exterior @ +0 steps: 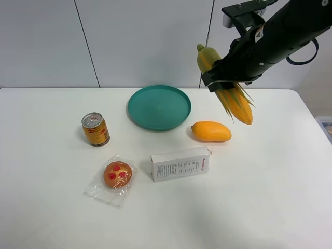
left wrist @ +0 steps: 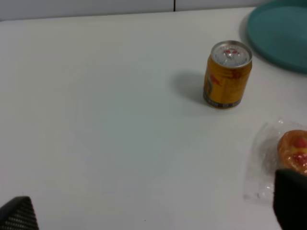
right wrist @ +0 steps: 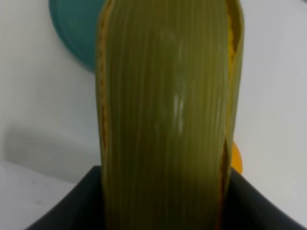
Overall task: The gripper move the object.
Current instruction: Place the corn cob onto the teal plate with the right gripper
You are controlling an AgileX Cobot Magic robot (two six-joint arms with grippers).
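The right gripper (exterior: 224, 78), a dark grey-black claw at the end of a long black arm, is clenched around the middle of an elongated ear of corn (exterior: 239, 105) with yellow kernels and a green husk. It holds the ear of corn in the air, clear of the white table (exterior: 270, 197). The ear of corn is tilted: its green husk end pokes up past the claw on the side toward the wall, and its yellow, tapered end hangs down below the claw. In the right wrist view the husk fills the picture and runs straight out from the dark gripper body. On the table below the hanging tip lies a smooth orange-yellow oval mango (exterior: 211, 131), apart from the corn. A round teal plastic plate (exterior: 159, 106) lies beneath and to the left-arm side of the claw. The left gripper (left wrist: 153, 215) is spread wide and grasps nothing; only its dark fingertips (left wrist: 17, 213) show. Ahead of it stand a yellow drink can (left wrist: 227, 74) and a plastic-wrapped bun (left wrist: 293, 151).
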